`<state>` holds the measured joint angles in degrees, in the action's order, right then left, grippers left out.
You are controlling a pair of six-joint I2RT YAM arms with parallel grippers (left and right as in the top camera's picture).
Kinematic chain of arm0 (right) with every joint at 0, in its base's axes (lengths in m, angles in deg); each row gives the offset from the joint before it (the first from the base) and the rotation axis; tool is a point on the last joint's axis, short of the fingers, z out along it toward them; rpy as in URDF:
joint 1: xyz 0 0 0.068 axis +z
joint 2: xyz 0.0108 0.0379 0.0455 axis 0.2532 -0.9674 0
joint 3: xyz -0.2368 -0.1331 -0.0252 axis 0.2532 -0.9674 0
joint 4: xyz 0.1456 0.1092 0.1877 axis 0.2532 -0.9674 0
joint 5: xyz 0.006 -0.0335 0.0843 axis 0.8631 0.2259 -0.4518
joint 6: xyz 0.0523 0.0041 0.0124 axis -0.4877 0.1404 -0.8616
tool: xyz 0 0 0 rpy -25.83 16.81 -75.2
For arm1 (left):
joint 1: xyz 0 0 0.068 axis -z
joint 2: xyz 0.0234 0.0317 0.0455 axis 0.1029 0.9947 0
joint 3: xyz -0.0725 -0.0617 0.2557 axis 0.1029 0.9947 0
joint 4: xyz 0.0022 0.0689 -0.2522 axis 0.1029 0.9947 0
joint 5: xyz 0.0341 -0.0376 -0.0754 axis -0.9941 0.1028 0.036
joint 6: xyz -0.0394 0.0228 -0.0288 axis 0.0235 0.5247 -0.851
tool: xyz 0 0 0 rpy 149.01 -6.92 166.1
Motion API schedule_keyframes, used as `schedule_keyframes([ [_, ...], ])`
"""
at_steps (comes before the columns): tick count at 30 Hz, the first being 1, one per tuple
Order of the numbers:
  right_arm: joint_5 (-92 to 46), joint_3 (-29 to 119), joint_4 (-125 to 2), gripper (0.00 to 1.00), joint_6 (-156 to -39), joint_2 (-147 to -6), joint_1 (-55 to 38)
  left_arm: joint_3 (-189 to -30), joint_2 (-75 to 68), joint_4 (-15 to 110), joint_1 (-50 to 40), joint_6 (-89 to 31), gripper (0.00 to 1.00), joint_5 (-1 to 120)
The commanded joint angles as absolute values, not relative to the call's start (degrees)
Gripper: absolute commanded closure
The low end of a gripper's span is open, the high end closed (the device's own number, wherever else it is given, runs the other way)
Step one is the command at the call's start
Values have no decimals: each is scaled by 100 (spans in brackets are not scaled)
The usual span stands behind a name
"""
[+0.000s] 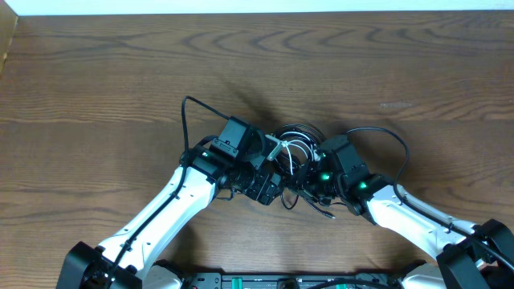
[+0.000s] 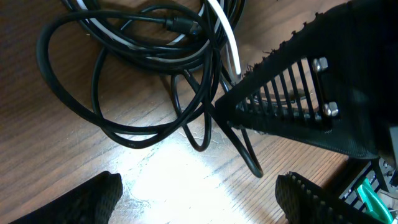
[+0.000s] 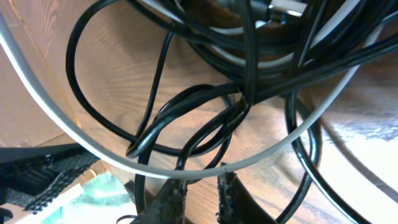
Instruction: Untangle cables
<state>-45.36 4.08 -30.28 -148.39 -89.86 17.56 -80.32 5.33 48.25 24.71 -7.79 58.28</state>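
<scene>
- The right gripper [image 3: 202,200] reaches into the tangle from the right. Its two dark fingertips [image 3: 233,199] stand close together with only a narrow gap of wood showing between them. Whether they pinch a strand I cannot tell.
- Just above those tips, the thin white cable [image 3: 186,172] sweeps across in one wide curve.
- The black cable [image 3: 249,56] crosses over and under the white one in several loops, with a knot of twisted strands just beyond the tips.
- The left gripper [image 2: 199,199] comes in from the left. Its fingers are spread wide and hold nothing, with bare wood lit between them.
- Beyond the left fingers lie loose black loops. The white cable runs through them at the far side.
- From overhead, both arms meet at the middle of the brown wooden table [image 1: 96,72], and the small bundle of cables sits between the two grippers.
</scene>
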Motion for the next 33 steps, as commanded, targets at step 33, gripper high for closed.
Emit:
schedule_keyframes([
  [33, -2905, 405, -2491, 78, -15801, -9349, 2185, -8008, 577, 4622, 2484, -740, 16, 5793],
])
